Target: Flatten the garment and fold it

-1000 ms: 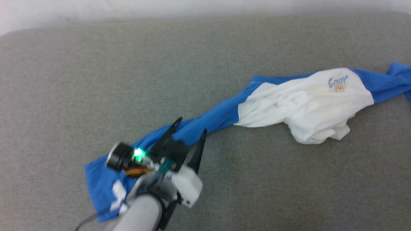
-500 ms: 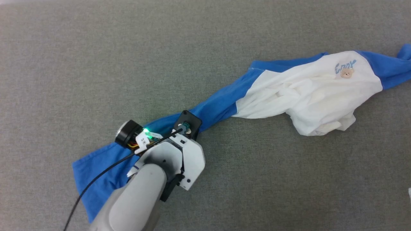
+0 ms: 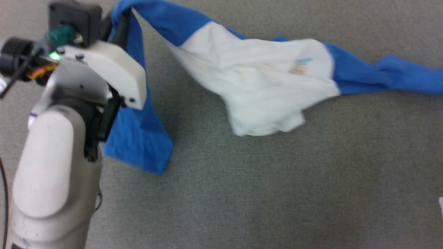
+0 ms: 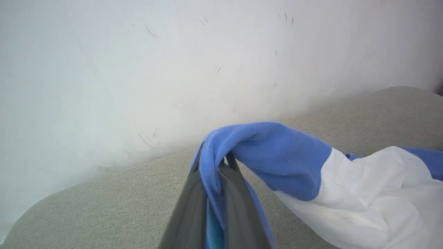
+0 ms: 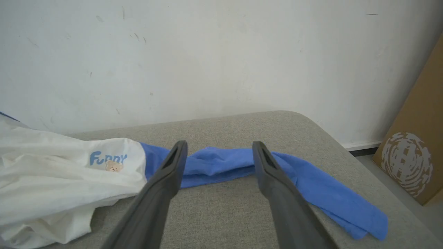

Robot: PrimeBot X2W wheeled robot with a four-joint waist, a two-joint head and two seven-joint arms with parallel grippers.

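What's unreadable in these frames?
- Left end effector fingertips: head view, hidden behind its own wrist housing and the shirt's blue sleeve; left wrist view shows it shut on that sleeve.
- Chest print: head view, motion-blurred; legible in right wrist view.
- Other sleeve: head view, end cut off by right edge.
- Cardboard box: right wrist view, cut off by right edge.

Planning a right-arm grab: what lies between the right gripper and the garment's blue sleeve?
Only open air separates right gripper from sleeve, shown in right wrist view.

Left gripper pinches garment; right gripper gapes.
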